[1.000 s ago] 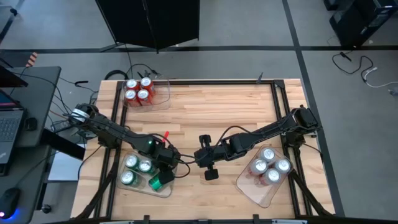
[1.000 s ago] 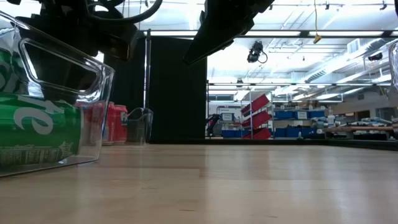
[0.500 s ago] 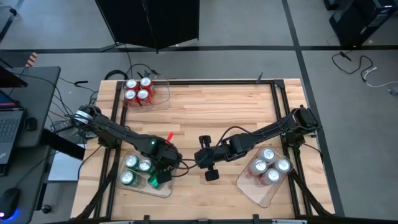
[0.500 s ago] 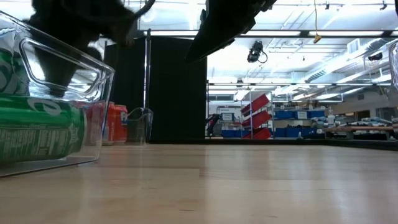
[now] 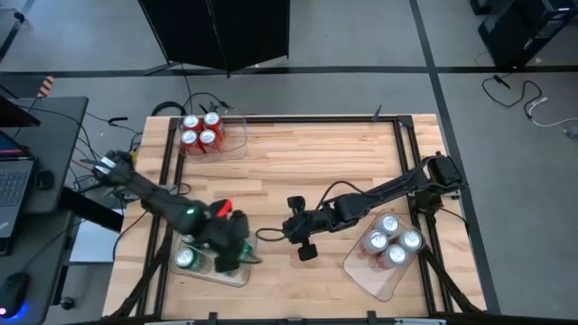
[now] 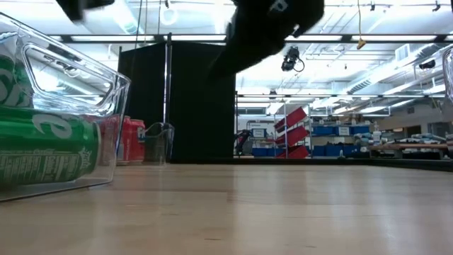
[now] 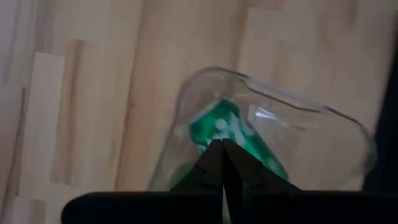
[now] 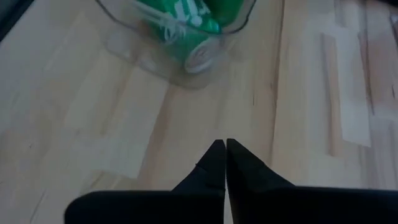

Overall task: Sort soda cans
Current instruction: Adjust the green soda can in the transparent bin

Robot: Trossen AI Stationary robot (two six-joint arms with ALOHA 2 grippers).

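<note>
A clear tray (image 5: 181, 268) at the near left holds green soda cans. One stands upright (image 5: 187, 259); another lies on its side (image 7: 233, 137) (image 6: 42, 142) at the tray's right end. My left gripper (image 7: 222, 146) (image 5: 238, 256) hangs shut and empty above that lying can, and its arm hides some of the tray's other cans in the high view. My right gripper (image 8: 224, 144) (image 5: 271, 232) is shut and empty over the bare table, just right of the tray, pointing at the lying can (image 8: 189, 34). Red cans (image 5: 200, 132) fill a far-left tray, and silver-white cans (image 5: 390, 242) a near-right one.
The wooden table (image 5: 316, 171) is bare across its middle and far right. A black metal frame (image 5: 411, 162) runs along the table's edges. Cables and a desk with a laptop (image 5: 13, 181) lie beyond the left edge.
My left gripper has shut with nothing between its fingers and gone up out of the green-can tray, tipping steeper downward. The green can it was over stays lying on its side in the tray's right end. My right gripper has kept about still.
</note>
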